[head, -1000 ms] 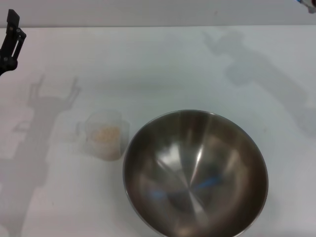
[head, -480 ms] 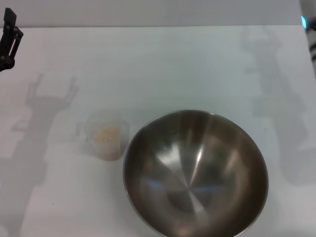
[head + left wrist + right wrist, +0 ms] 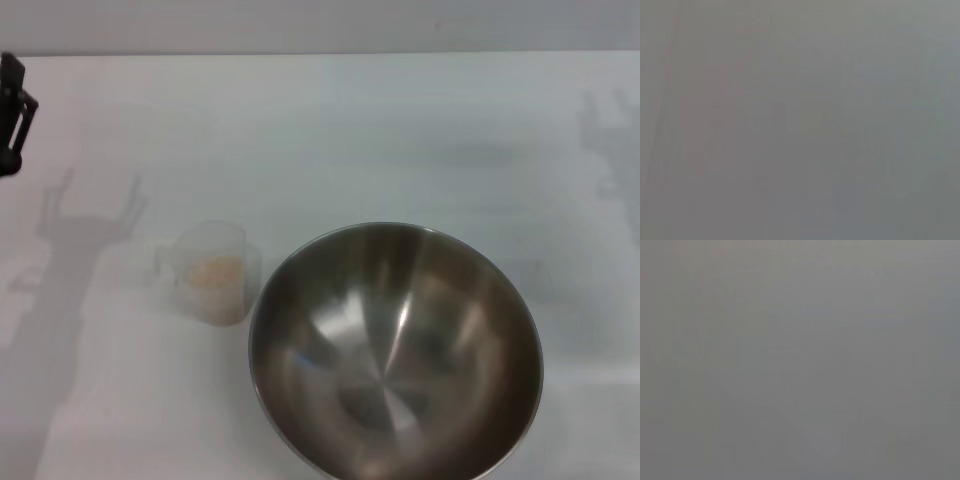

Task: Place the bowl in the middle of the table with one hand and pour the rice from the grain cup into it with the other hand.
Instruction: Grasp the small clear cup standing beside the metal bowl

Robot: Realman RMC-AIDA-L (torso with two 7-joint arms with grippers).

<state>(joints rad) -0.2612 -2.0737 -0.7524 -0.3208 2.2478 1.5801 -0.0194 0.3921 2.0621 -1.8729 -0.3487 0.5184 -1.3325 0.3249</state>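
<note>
Here, nearest the robot, the bowl [image 3: 395,352] sits on the white worktop [image 3: 330,130]; it is a wide stainless-steel vessel, standing upright with its mouth open to the head camera, and its near rim runs out past the lower edge of the head view; its shiny inside shows only soft reflections and no grains. Just beside the bowl, on the side of the robot's left, stands the grain cup [image 3: 211,272], a small frosted translucent cup, upright, with its handle turned away from the bowl; whether cup and bowl rim touch cannot be told, since they look almost to meet. Inside the cup lies the rice [image 3: 216,270], a pale beige granular mass seen through the open top. Farther from the bowl, well apart from it and from the cup, the left tool [image 3: 12,110] shows only as a dark sliver at the left edge of the head view, above the far part of the worktop; it holds nothing, and whether it is spread or closed cannot be told from that sliver. A grey arm-shaped shadow lies on the worktop beyond the cup, and another faint one lies far off on the bowl's right side. The right tool shows in no view; both wrist views give only a flat grey field.
</note>
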